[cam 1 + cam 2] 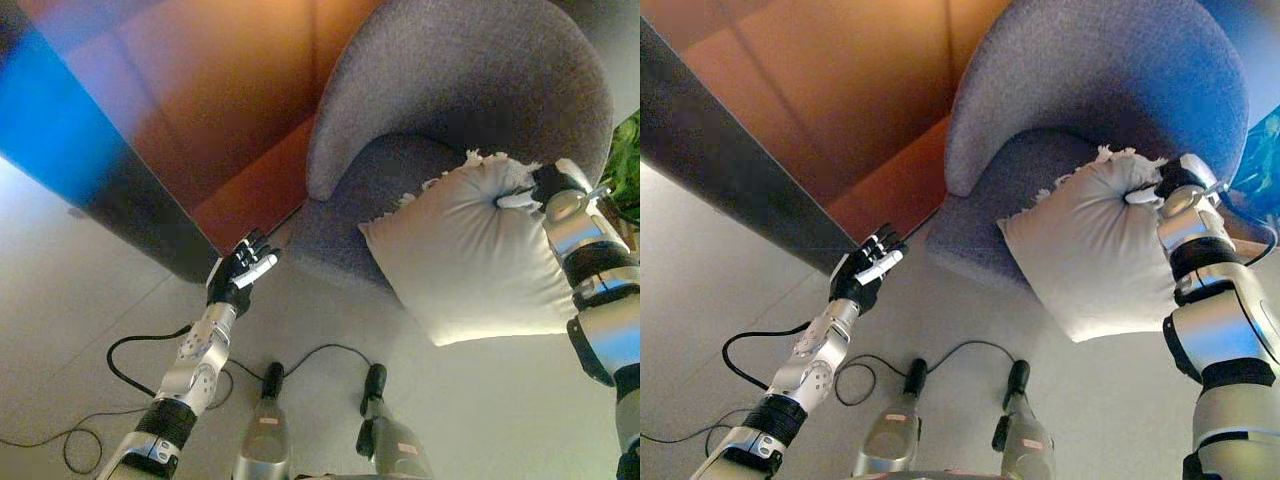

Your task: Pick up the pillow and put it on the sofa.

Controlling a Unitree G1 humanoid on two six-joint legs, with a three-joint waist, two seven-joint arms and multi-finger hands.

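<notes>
Pillow (470, 255) was pinched by right hand (537, 188), overhanging sofa (470, 80) seat edge; release risked slide-off.

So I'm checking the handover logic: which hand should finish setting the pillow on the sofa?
The right hand: its fingers already pinch the pillow, which leans on the sofa seat. The left hand hangs apart over the floor, holding nothing.

- Pale floor (80, 330), smooth, carries everything in view.
- Grey round-backed sofa (470, 70) stands on floor, upper right.
- White fringed pillow (470, 250) rests on sofa seat, hangs out past the front edge.
- Dark-edged orange panel (190, 110) rises from floor, touching sofa's left side.
</notes>
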